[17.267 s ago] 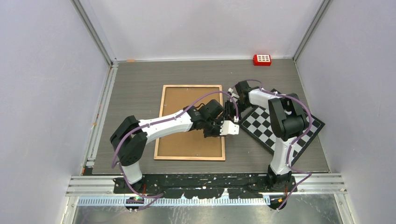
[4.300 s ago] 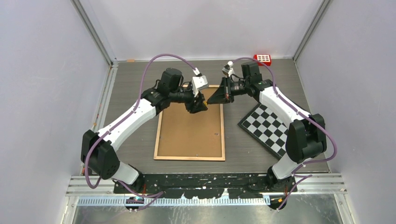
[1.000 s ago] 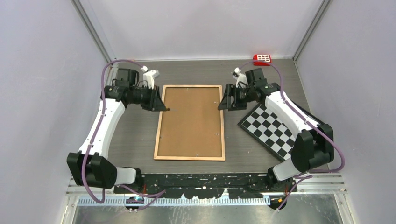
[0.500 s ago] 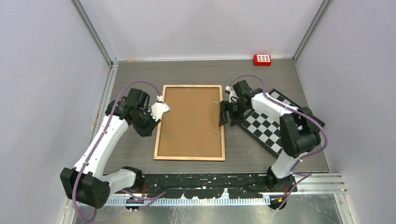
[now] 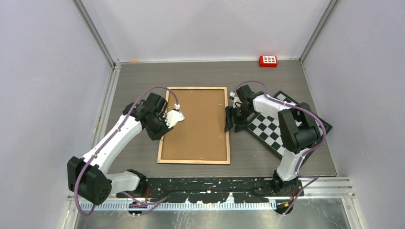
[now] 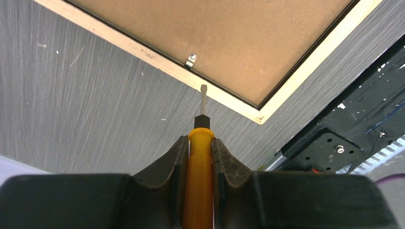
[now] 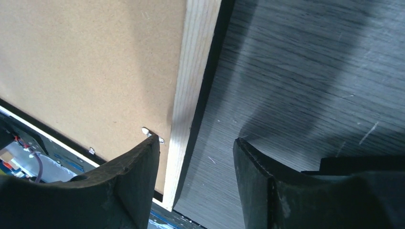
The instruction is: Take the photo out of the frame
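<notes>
The frame (image 5: pixel 193 161) lies face down in the middle of the table, its brown backing board (image 5: pixel 195 119) up inside a pale wood rim (image 6: pixel 157 67). The photo is hidden under the board. My left gripper (image 5: pixel 159 131) hangs over the frame's left rim, shut (image 6: pixel 200 139) on an orange-handled screwdriver (image 6: pixel 201 162). The screwdriver's tip (image 6: pixel 204 89) hovers at the rim, just short of a metal clip (image 6: pixel 190 59). My right gripper (image 5: pixel 229 121) is open (image 7: pixel 195 139) and straddles the right rim (image 7: pixel 193 71), one finger over the board beside another clip (image 7: pixel 152 135).
A black-and-white checkerboard (image 5: pixel 282 129) lies right of the frame, under the right arm. A red block (image 5: pixel 268 60) sits at the back right. The black mounting rail (image 5: pixel 210 183) runs along the near edge, and walls close in the table on three sides.
The left arm swung left across the board, to the frame's left rim, with the screwdriver. The right gripper slid nearer along the right rim and its jaws opened wider.
</notes>
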{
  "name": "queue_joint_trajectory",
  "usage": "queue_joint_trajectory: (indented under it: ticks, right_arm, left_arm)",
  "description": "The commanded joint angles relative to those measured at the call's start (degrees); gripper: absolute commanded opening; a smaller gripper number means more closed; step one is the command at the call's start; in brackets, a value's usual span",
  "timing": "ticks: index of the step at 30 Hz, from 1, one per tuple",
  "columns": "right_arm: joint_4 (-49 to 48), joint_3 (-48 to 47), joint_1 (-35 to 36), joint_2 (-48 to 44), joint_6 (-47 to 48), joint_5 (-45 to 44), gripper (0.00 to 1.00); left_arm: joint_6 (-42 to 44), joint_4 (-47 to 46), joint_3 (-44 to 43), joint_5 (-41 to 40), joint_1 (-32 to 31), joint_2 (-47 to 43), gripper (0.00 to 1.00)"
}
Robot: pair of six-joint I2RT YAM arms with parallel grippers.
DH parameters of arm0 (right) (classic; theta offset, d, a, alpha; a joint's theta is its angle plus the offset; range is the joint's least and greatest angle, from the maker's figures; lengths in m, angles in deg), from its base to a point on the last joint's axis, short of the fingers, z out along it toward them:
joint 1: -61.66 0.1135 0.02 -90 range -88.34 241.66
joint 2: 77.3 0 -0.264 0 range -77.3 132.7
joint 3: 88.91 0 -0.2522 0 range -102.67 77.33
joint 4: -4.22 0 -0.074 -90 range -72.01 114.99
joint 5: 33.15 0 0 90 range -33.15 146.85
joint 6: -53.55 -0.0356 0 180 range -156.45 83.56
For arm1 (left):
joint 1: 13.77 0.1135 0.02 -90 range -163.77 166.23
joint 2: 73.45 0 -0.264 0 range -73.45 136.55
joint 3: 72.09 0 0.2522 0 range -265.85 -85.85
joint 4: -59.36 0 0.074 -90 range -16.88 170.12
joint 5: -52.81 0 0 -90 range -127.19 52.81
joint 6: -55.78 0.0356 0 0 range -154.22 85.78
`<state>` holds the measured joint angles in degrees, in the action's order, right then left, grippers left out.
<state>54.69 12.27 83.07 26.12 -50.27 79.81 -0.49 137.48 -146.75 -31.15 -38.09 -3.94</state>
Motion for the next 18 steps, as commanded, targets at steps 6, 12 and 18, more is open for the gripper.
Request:
queue_joint_trajectory:
  ticks: [6, 12, 18]
  right_arm:
    - [-1.9, -2.9, 0.5, 3.7, -2.9, 0.4, 0.56]
    - [-1.3, -4.0, 0.5, 5.9, -3.4, 0.5, 0.49]
    - [-1.2, -4.5, 0.8, 7.0, -3.3, -0.3, 0.44]
  left_arm:
    - [4.2, -7.0, 1.3, -4.7, -5.2, 1.5, 0.00]
    - [6.4, -9.1, 2.1, -8.3, -7.0, 3.4, 0.00]
    - [7.9, -9.9, 2.2, -9.2, -7.1, 5.2, 0.00]
